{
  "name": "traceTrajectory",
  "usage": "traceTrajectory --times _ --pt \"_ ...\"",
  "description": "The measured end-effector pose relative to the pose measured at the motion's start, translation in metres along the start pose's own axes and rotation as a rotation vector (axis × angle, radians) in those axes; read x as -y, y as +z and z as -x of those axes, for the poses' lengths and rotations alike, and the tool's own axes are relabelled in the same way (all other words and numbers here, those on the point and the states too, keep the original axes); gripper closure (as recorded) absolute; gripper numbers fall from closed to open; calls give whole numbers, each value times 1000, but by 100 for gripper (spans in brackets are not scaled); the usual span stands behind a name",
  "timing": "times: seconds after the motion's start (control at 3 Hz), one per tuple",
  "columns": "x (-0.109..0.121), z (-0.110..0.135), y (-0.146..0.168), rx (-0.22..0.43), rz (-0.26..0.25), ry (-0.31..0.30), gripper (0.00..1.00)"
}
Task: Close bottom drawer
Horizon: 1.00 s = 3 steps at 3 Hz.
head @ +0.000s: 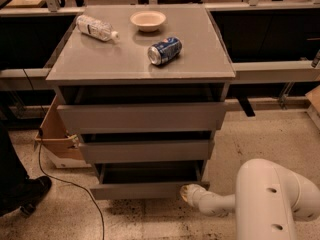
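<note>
The grey cabinet has three drawers, all pulled out a little. The bottom drawer [145,189] is the narrowest, with its flat grey front low near the floor and a dark gap above it. My gripper [186,192] is at the end of the white arm [270,199], low by the floor, against the right end of the bottom drawer's front.
On the cabinet top [100,59] lie a plastic bottle [96,27], a white bowl [148,20] and a blue can [164,50] on its side. A cardboard box [56,134] and a black cable [60,181] are to the left. A dark shoe [25,194] is at far left.
</note>
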<state>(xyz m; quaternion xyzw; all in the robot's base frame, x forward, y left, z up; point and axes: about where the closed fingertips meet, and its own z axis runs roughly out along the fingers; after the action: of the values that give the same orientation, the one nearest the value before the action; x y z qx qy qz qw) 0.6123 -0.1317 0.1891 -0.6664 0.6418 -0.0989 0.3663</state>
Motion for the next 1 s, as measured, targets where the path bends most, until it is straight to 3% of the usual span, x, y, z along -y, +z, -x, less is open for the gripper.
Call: traceTrajectory --times 0.33,0.67,1.0 --pt "-1 0 -1 0 0 0 100" --pt "5 -4 -4 13 -87 55 100" --pt "10 -16 -14 63 -265 243 100"
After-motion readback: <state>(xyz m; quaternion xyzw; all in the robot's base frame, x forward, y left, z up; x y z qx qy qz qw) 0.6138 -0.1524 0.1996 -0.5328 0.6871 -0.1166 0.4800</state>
